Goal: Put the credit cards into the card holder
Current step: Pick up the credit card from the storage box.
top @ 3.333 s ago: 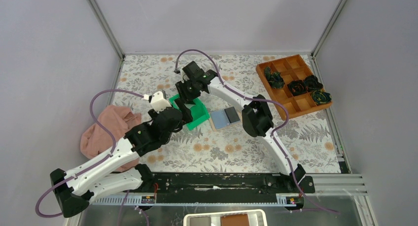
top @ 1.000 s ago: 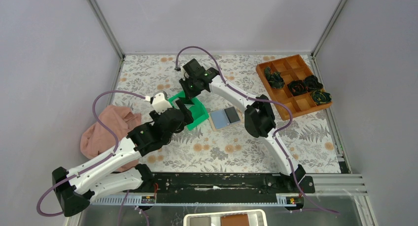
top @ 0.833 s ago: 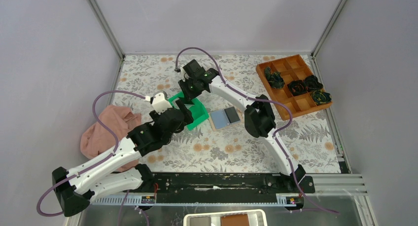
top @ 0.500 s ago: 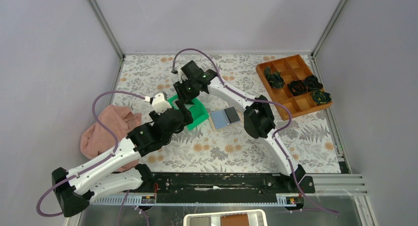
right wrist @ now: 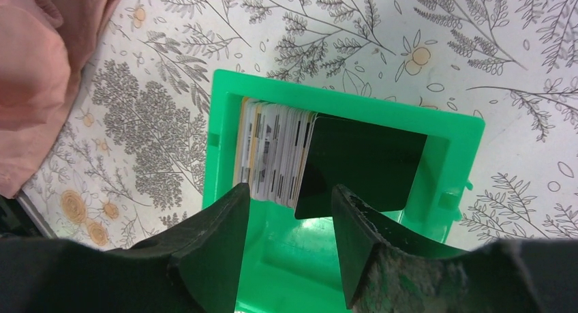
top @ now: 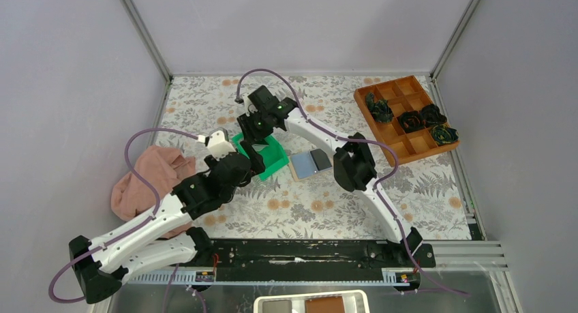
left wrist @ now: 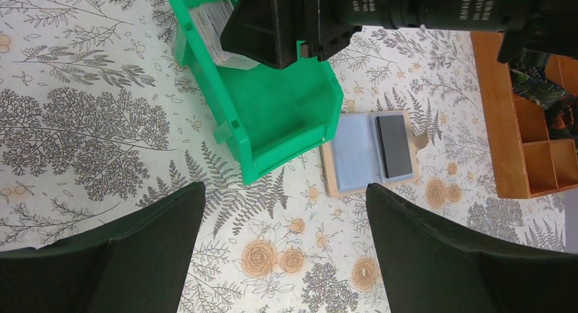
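From above, the right gripper [top: 253, 137] hangs over the green tray [top: 278, 159] left of centre, with the left gripper [top: 253, 164] just below it. The card holder [top: 305, 167] lies open right of the tray, a dark card [top: 320, 158] on its right half. The left wrist view shows the left gripper's fingers [left wrist: 123, 258] wide apart, holding nothing. In the right wrist view, the right gripper's fingers [right wrist: 204, 251] are spread and empty at the bottom edge. The credit cards [right wrist: 272, 159] stand stacked in the tray's left end.
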